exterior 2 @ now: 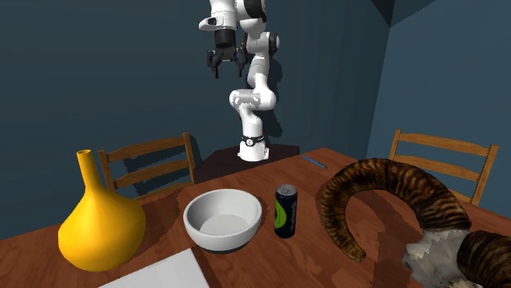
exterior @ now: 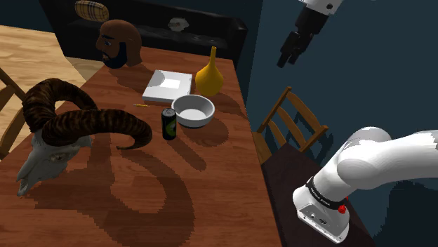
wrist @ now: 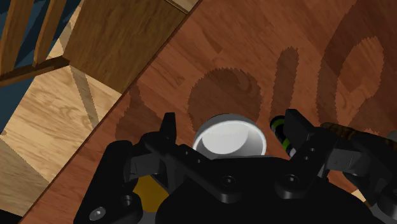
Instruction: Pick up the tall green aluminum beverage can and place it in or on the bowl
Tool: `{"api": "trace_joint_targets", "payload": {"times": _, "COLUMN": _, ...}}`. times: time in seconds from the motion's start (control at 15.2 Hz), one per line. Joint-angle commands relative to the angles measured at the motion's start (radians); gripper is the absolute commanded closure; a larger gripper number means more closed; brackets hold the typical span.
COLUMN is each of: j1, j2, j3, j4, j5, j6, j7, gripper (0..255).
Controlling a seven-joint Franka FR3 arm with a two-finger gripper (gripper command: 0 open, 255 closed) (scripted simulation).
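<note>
Wrist view showed the gripper (wrist: pixel 232 121) open and empty, high above the dark beverage can (wrist: pixel 278 125); probably the reaching step, next descending beside the bowl (wrist: pixel 229 139).

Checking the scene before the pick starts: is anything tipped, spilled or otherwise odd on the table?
Nothing stands out. The dark, green-marked can stands upright beside the white bowl, which sits level and empty; the yellow vase is upright too. No spill shows.
</note>
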Motion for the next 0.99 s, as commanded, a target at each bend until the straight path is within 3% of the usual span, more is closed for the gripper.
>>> {"api": "trace_joint_targets", "payload": {"times": 0.0, "j1": 0.000, "j2": 0.000, "j3": 0.000, "j4": 0.000, "j5": 0.000, "j6": 0.000, "j7": 0.000, "gripper": 0}}
{"api": "trace_joint_targets", "payload": {"times": 0.92, "j1": 0.053, "j2": 0.388, "j3": 0.185, "j4": 0.061, "j5": 0.035, "j6": 0.301, "j7": 0.189, "gripper": 0}}
